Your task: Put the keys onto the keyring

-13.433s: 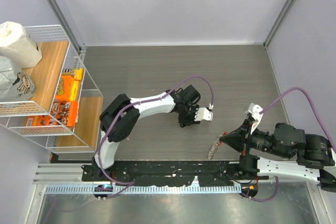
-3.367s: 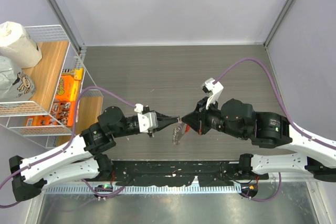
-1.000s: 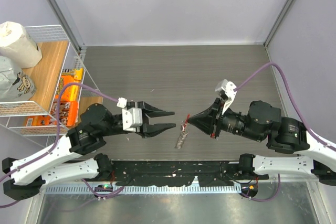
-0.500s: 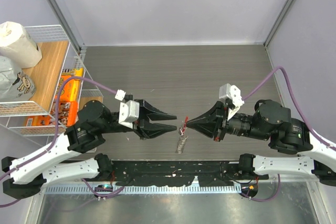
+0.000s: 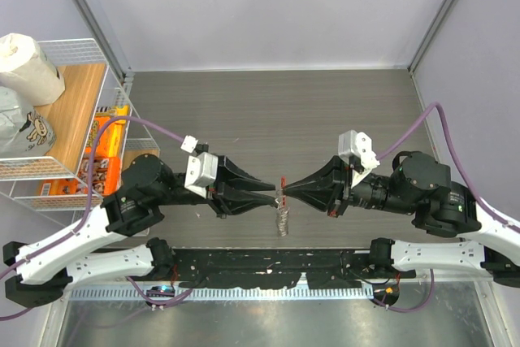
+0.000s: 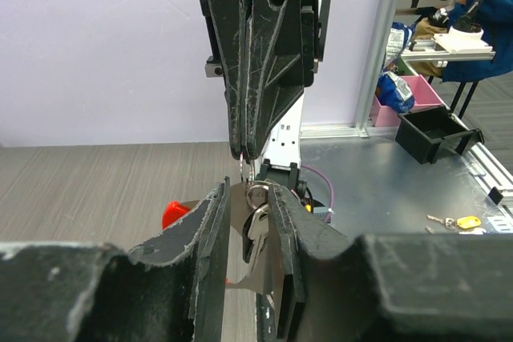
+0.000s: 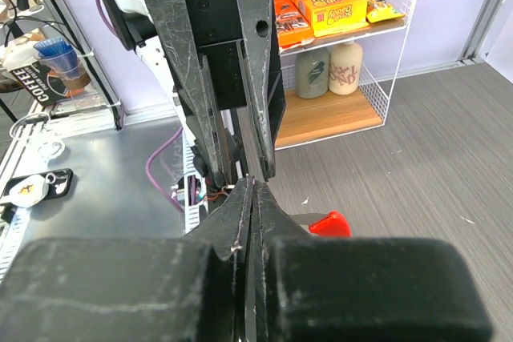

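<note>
Two arms bolted at the near edge met nose to nose over the counter (image 5: 268,111). The right end effector (image 5: 286,192), its fingers pressed flat together, pinched the keyring (image 5: 282,215) by its red strip (image 5: 282,182). This was apparently so that the coiled metal end hung free within the other arm's reach. The left end effector (image 5: 275,198) stood drawn in close about the top of that metal, probably to steady it for threading.

From overhead the tips seemed simply to touch, with the chain dangling just below them. How far the chain hung above the counter could not be judged from there. The left wrist camera showed the narrow gap between the left fingers (image 6: 212,230), and in it a small silver piece with a dark centre, likely the ring and clasp of the keyring. Whether those fingers clamped it or merely flanked it could not be told.

The right wrist camera showed its own fingers sealed on a thin edge with the chain hidden, and farther off the wire shelf (image 7: 385,46) of snack boxes.
</note>
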